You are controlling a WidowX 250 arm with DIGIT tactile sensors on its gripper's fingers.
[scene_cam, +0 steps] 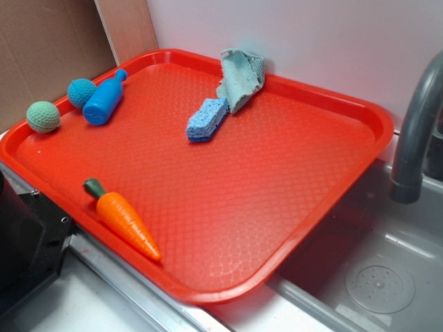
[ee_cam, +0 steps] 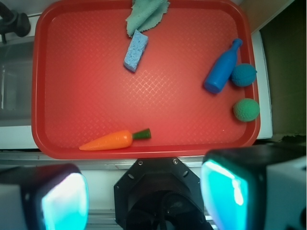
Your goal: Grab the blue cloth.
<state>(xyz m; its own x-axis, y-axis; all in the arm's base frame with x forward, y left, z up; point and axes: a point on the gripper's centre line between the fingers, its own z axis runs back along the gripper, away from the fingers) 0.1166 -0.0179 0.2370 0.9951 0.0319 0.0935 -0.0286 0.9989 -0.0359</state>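
Observation:
The blue cloth (scene_cam: 241, 77) is a pale teal fuzzy rag, bunched against the far rim of the red tray (scene_cam: 332, 180). In the wrist view it (ee_cam: 146, 14) lies at the top edge of the tray (ee_cam: 86, 57). A brighter blue sponge (scene_cam: 207, 119) touches its near side. My gripper (ee_cam: 144, 196) is open and empty, high above and outside the tray's near edge, far from the cloth. Its two fingers (ee_cam: 225, 194) fill the bottom of the wrist view. The gripper does not show in the exterior view.
On the tray are an orange toy carrot (scene_cam: 124, 220), a blue plastic bottle (scene_cam: 105, 98), a blue ball (scene_cam: 81, 92) and a green ball (scene_cam: 43, 116). A grey faucet (scene_cam: 415, 131) and a sink (scene_cam: 374, 270) are to the right. The black robot base (ee_cam: 158, 191) is below the gripper.

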